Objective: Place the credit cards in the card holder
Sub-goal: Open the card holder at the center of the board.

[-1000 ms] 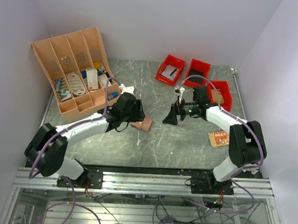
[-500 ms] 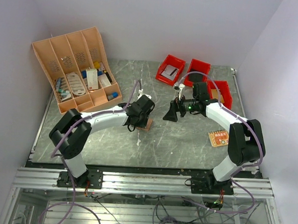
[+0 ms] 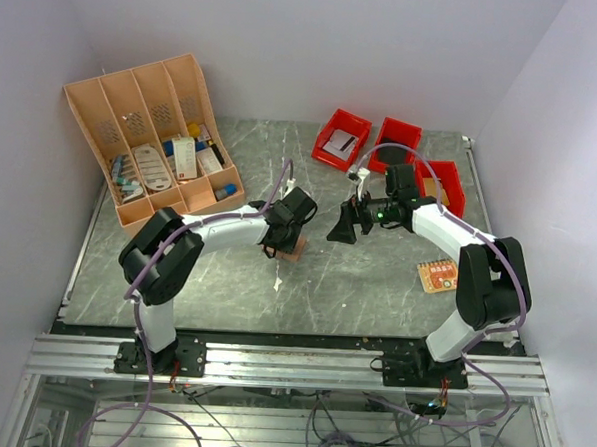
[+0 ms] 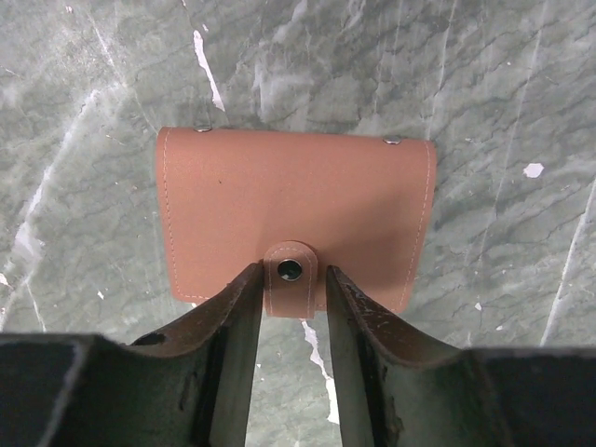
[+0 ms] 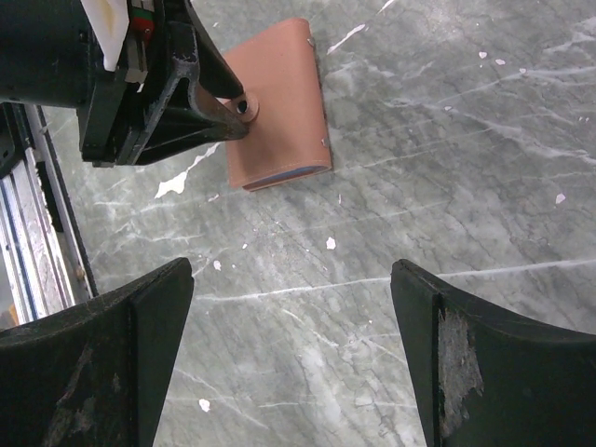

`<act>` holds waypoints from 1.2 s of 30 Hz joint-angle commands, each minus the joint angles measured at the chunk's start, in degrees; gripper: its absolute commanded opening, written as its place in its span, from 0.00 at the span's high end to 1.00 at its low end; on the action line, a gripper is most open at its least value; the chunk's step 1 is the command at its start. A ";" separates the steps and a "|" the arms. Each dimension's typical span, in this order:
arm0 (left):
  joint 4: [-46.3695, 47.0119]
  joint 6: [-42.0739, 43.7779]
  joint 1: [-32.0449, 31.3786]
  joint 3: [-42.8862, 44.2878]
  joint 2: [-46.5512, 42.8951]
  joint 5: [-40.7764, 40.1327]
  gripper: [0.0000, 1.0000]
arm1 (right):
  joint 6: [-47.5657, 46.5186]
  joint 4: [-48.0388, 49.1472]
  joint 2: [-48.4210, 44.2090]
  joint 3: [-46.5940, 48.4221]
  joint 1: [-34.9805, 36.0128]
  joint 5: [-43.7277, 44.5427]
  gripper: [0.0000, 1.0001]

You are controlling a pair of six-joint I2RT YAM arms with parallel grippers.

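Card holder (image 4: pixel 293 209), a small flat tan-brown leather-like wallet with a round snap on its tab, lies closed on the grey marbled table (image 3: pixel 355 287), just left of centre. At ten o'clock on the table stands a large orange-tan slotted organiser rack (image 3: pixel 147 146) with small items in it. The left gripper (image 4: pixel 293 270) is low over the wallet's near edge. Its fingers stand narrowly apart, one on each side of the snap tab; I cannot tell whether they pinch it. Just beside it, toward three o'clock, the right gripper (image 5: pixel 291 279) hangs spread wide, grasping nothing. Three red plastic bins (image 3: pixel 395 143) sit at one o'clock. A small orange spiral-bound notebook (image 3: pixel 438 276) lies at four o'clock.
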 commanded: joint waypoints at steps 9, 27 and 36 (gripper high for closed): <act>2.11 0.62 -0.16 -3.69 -0.31 1.78 0.84 | 0.65 1.17 -0.37 -0.03 0.02 -1.38 0.13; 31.73 8.49 -8.56 -19.23 -17.72 2.99 0.93 | 5.46 5.43 4.96 -2.02 0.69 -3.60 0.14; 39.44 4.02 -10.71 -25.44 -18.50 4.67 0.93 | -0.58 0.64 5.85 0.47 1.98 -4.43 0.20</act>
